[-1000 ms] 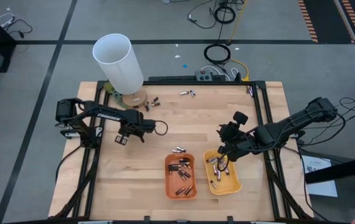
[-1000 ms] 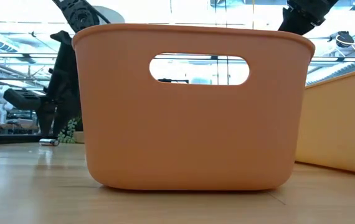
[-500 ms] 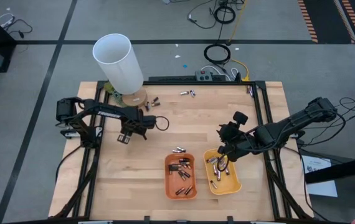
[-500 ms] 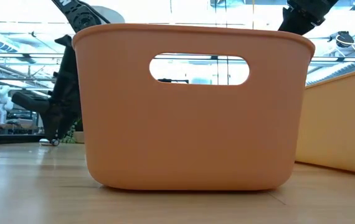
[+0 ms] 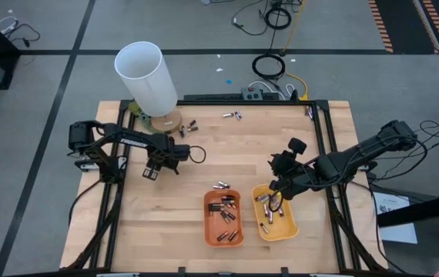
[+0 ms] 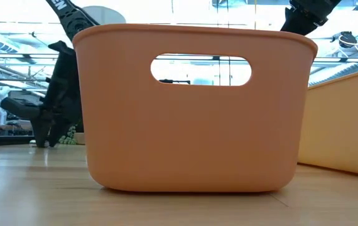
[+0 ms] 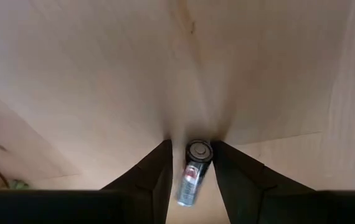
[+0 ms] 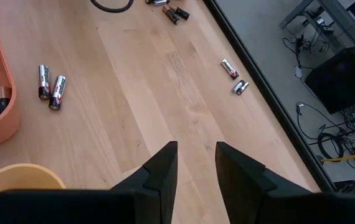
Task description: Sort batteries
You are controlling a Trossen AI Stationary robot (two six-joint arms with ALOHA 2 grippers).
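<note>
My left gripper (image 7: pixel 191 144) points down at the wooden table (image 5: pixel 196 246), left of centre (image 5: pixel 152 171). Its open fingers stand on either side of a silvery battery (image 7: pixel 192 177) that lies on the wood. The low view shows this gripper (image 6: pixel 44 139) down at the table top, hiding the battery. My right gripper (image 8: pixel 196 149) hangs open and empty above bare wood just beyond the yellow tray (image 5: pixel 287 228), which holds silvery batteries. The orange tray (image 5: pixel 223 218) holds dark batteries with coppery ends. Two loose batteries (image 5: pixel 220 185) lie just beyond it. My left gripper has one finger on each side of the battery's body (image 7: pixel 190 183), coming from above with the fingers slanting down. A thin gap shows beside one finger (image 7: pixel 159 171). Whether the other finger (image 7: pixel 227 171) touches the battery, I cannot tell. The battery lies on the table.
A tall white tube (image 5: pixel 146 77) stands at the far left corner, with loose batteries (image 5: pixel 187 128) beside it and more (image 5: pixel 232 115) near the far edge. A black frame rail (image 5: pixel 329 146) borders the table's right side. Cables lie on the floor beyond.
My left gripper has sunk to the table top over the loose battery. In the low view that battery showed beside the fingers a second ago. Now the fingers stand in front of it.
</note>
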